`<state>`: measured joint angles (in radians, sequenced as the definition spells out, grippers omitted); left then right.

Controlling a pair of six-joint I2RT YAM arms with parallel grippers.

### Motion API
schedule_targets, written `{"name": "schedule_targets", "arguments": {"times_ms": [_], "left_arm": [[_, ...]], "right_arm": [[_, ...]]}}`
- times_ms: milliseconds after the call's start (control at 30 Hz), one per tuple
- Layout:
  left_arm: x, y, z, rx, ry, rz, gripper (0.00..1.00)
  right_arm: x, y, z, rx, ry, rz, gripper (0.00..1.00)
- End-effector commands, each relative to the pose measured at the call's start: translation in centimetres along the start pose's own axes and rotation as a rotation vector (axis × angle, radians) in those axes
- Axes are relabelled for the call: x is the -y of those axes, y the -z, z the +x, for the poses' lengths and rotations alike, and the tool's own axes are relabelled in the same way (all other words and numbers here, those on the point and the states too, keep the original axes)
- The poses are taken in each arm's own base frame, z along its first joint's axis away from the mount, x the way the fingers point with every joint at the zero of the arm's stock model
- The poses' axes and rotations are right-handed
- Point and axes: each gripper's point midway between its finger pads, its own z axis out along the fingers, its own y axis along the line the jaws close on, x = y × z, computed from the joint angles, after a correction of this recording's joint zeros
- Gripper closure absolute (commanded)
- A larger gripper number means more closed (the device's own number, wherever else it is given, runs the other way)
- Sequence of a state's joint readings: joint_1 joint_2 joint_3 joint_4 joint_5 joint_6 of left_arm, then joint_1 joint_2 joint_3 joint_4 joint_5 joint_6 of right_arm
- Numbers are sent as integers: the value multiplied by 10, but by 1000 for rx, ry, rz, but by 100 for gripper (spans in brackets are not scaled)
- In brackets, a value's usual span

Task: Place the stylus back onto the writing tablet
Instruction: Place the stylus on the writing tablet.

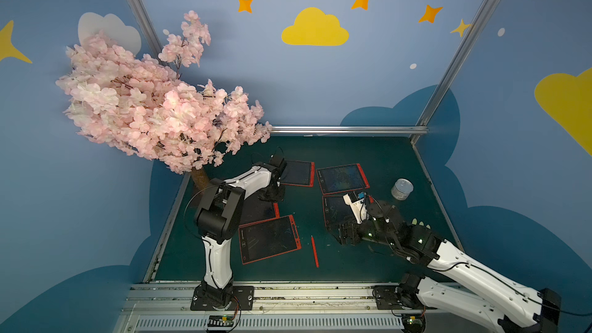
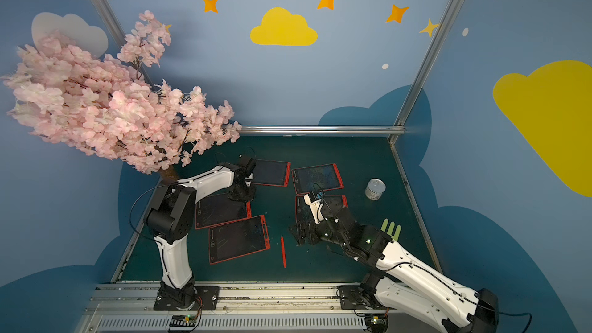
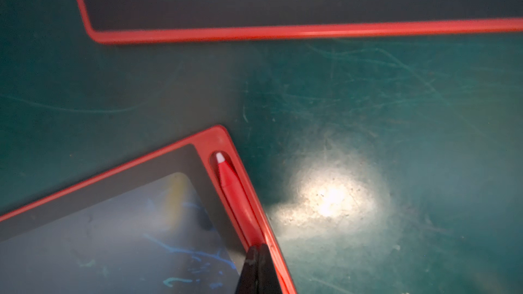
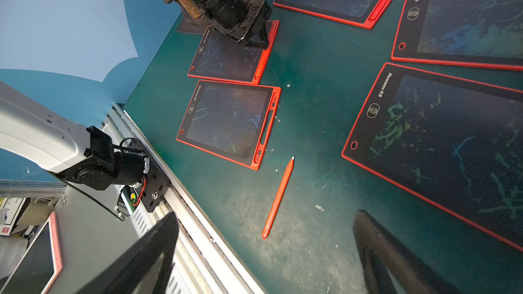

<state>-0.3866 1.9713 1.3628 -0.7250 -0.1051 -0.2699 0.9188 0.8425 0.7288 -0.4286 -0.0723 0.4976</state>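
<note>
green table – blue walls around it, and a pink blossom tree overhanging its far left corner. left arm reaches over the mid-left tablet and hides part of it. right arm lies across the mid-right tablet. back-left tablet and back-right tablet lie behind. front tablet has an unfilled side slot. tin can stands near the right edge, with pale green strips beside the right arm. loose stylus lies flat on the table, just beside the front tablet's slotted edge, not touching. left gripper is clenched, its tips at a second stylus seated in the mid-left tablet's slot – whether they pinch it cannot be told. right gripper is spread wide, holds nothing, and is near the loose stylus.
</note>
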Motion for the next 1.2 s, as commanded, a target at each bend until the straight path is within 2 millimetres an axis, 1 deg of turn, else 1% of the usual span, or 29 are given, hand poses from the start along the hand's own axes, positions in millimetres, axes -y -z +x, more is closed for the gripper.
{"name": "schedule_targets", "arguments": {"times_ms": [0, 500, 667, 867, 933, 1067, 1167], "left_arm": [[-3, -16, 13, -60, 8, -16, 97], [-7, -28, 32, -134, 43, -35, 97], [-6, -35, 39, -158, 58, -30, 97], [-8, -38, 42, -188, 66, -31, 97], [-8, -39, 44, -199, 87, -10, 97], [-1, -41, 43, -217, 167, 123, 97], [-1, -33, 37, -193, 171, 138, 97]], "right_arm": [[1, 0, 5, -16, -1, 0, 5], [3, 3, 7, -15, 2, 7, 5], [5, 5, 8, -10, 3, 12, 5], [6, 6, 9, -9, -4, 14, 5], [6, 7, 10, -9, -8, 13, 5], [6, 5, 10, -9, -17, 11, 5], [6, 4, 11, -17, -26, 16, 5]]}}
